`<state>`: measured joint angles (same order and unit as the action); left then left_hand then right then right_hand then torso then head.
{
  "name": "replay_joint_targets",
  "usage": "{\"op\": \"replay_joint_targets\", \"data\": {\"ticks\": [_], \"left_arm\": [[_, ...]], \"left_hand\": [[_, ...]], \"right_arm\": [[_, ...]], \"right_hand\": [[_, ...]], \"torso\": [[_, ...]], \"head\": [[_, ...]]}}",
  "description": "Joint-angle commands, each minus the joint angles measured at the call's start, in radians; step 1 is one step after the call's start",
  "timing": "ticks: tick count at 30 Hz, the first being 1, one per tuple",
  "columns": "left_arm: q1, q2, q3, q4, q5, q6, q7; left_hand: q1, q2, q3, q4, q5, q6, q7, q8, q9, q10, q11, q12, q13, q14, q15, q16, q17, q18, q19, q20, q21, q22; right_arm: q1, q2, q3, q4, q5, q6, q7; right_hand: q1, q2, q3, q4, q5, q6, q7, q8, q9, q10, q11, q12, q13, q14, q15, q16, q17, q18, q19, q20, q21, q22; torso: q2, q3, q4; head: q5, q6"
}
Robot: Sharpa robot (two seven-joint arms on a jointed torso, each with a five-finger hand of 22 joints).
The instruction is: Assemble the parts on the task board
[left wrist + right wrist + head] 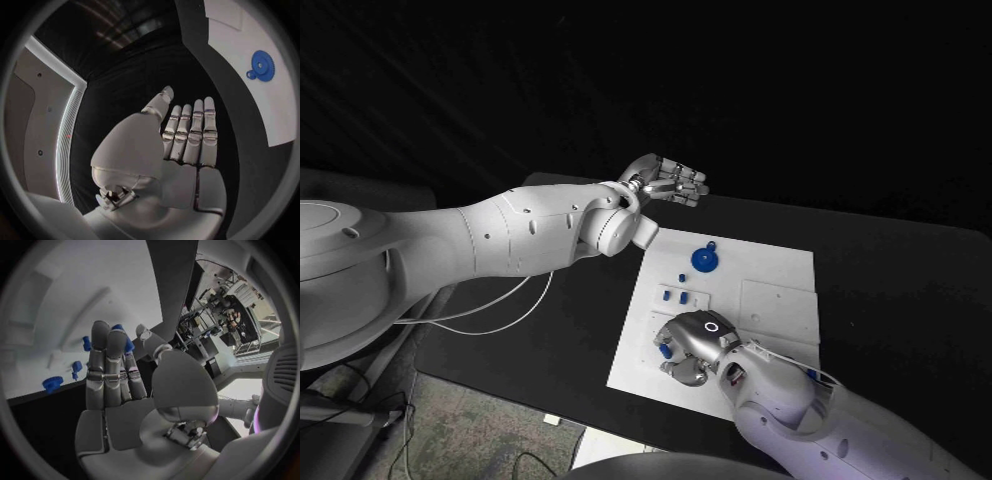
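Head view: my right hand [692, 345] pinched a blue part [127, 344] over the task board [769, 285]; my left hand [668, 182] was raised, fingers together, empty.

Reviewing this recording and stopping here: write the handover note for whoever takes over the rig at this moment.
Left hand: held off the board past its far corner, fingers straight and together, holding nothing.
Right hand: low over the near left part of the task board, at a small blue part; whether it holds the part cannot be told.
Blue gear lies near the board's far edge; three small blue pieces sit mid-left.
Assembly looks unfinished.
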<state>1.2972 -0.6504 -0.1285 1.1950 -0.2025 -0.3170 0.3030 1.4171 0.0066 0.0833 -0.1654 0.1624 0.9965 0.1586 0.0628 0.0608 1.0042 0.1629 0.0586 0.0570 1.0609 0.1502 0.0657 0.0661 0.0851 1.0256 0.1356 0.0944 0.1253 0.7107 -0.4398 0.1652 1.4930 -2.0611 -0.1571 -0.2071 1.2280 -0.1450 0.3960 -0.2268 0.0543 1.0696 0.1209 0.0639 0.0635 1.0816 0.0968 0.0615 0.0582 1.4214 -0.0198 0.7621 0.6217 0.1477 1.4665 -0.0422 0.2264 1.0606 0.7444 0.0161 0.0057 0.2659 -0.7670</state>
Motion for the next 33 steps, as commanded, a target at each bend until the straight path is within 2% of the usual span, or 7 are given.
{"op": "replay_joint_targets", "data": {"ticks": [1,5,20,23,26,30,33], "left_arm": [[0.002,0.000,0.001,0.000,-0.003,0.016,0.001],[0.002,-0.001,0.001,0.000,-0.003,0.016,0.001],[0.002,-0.003,0.001,-0.001,-0.003,0.016,0.000],[0.002,-0.003,0.001,-0.001,-0.003,0.017,0.000],[0.002,-0.004,0.001,-0.002,-0.003,0.017,0.000],[0.002,-0.005,0.001,-0.003,-0.003,0.017,0.001],[0.002,-0.010,0.001,-0.003,-0.001,0.017,0.003]], "left_hand": [[-0.003,0.009,-0.005,0.001,-0.001,-0.005,0.001,-0.001,0.000,-0.006,0.004,0.005,0.001,-0.007,0.003,-0.005,-0.001,0.009,-0.008,0.001,-0.006,-0.001],[-0.003,0.009,-0.005,0.001,-0.001,-0.005,0.001,-0.001,0.000,-0.006,0.004,0.005,0.001,-0.007,0.003,-0.005,-0.001,0.009,-0.008,0.001,-0.006,-0.001],[-0.001,0.008,-0.005,0.002,-0.001,-0.003,0.001,-0.001,0.000,-0.005,0.004,0.005,0.001,-0.007,0.003,-0.005,-0.001,0.009,-0.007,0.001,-0.006,-0.002],[-0.001,0.008,-0.005,0.002,-0.001,-0.003,0.001,-0.001,0.000,-0.005,0.004,0.005,0.001,-0.007,0.003,-0.005,-0.001,0.009,-0.007,0.001,-0.006,-0.002],[-0.001,0.008,-0.005,0.002,-0.001,-0.003,0.001,-0.001,0.000,-0.005,0.004,0.005,0.001,-0.007,0.003,-0.005,-0.001,0.009,-0.007,0.001,-0.006,-0.002],[-0.001,0.008,-0.005,0.002,-0.001,-0.003,0.001,-0.001,0.000,-0.005,0.004,0.005,0.001,-0.007,0.003,-0.005,-0.001,0.009,-0.007,0.001,-0.006,-0.002],[-0.002,0.008,-0.005,0.003,-0.002,-0.003,0.001,-0.001,0.000,-0.006,0.004,0.005,0.001,-0.006,0.003,-0.005,-0.001,0.009,-0.007,0.001,-0.007,-0.003]], "right_arm": [[0.000,-0.001,0.000,0.000,0.033,-0.028,0.014],[0.000,-0.004,0.000,0.001,0.038,-0.035,0.015],[0.000,-0.024,0.000,0.015,0.053,-0.081,0.029],[0.000,-0.030,0.000,0.024,0.070,-0.114,0.041],[0.000,-0.042,0.001,0.040,0.105,-0.160,0.061],[0.001,-0.065,0.016,0.065,0.178,-0.216,0.095],[0.007,-0.096,0.045,0.091,0.286,-0.239,0.126]], "right_hand": [[0.024,-0.003,-0.035,0.023,-0.001,-0.007,0.000,-0.002,-0.001,-0.012,0.004,-0.001,-0.001,-0.001,0.008,0.000,-0.020,0.014,0.037,0.010,-0.010,-0.020],[0.030,0.000,-0.037,0.031,-0.002,-0.001,-0.005,-0.002,-0.001,-0.010,0.001,0.002,0.000,-0.001,0.005,0.005,-0.027,0.013,0.037,0.008,-0.009,-0.026],[0.024,-0.005,-0.038,0.030,0.000,0.012,-0.009,-0.002,-0.001,0.001,-0.002,0.002,0.000,-0.001,0.003,0.018,-0.041,0.009,0.037,0.005,0.006,-0.039],[0.026,-0.011,-0.055,0.033,0.004,-0.010,-0.019,-0.001,-0.001,-0.001,-0.003,0.002,0.000,0.003,0.003,0.022,-0.043,0.010,0.038,0.005,0.012,-0.043],[0.032,-0.020,-0.107,0.055,0.022,-0.035,-0.030,-0.001,-0.001,-0.007,-0.002,0.002,0.000,0.007,0.003,0.028,-0.045,0.010,0.039,0.005,0.025,-0.050],[0.052,-0.022,-0.194,0.114,0.042,-0.054,-0.030,-0.001,-0.001,-0.002,-0.004,0.002,0.001,0.011,0.002,0.034,-0.045,0.008,0.038,0.004,0.044,-0.062],[0.052,-0.020,-0.205,0.128,0.049,-0.052,-0.025,-0.001,-0.001,0.011,-0.007,0.003,0.001,0.011,0.000,0.034,-0.045,0.007,0.038,0.003,0.050,-0.069]], "torso": [[0.000,0.0008,0.0002],[0.000,0.0002,0.0000],[0.000,0.0000,-0.0005],[0.000,0.0001,0.0005],[0.000,-0.0003,-0.0004],[-0.001,-0.0002,-0.0022],[-0.001,0.0006,-0.0026]], "head": [[-0.002,0.001],[-0.003,0.001],[-0.004,0.002],[-0.009,0.003],[-0.012,0.005],[-0.023,0.014],[-0.042,0.026]]}}
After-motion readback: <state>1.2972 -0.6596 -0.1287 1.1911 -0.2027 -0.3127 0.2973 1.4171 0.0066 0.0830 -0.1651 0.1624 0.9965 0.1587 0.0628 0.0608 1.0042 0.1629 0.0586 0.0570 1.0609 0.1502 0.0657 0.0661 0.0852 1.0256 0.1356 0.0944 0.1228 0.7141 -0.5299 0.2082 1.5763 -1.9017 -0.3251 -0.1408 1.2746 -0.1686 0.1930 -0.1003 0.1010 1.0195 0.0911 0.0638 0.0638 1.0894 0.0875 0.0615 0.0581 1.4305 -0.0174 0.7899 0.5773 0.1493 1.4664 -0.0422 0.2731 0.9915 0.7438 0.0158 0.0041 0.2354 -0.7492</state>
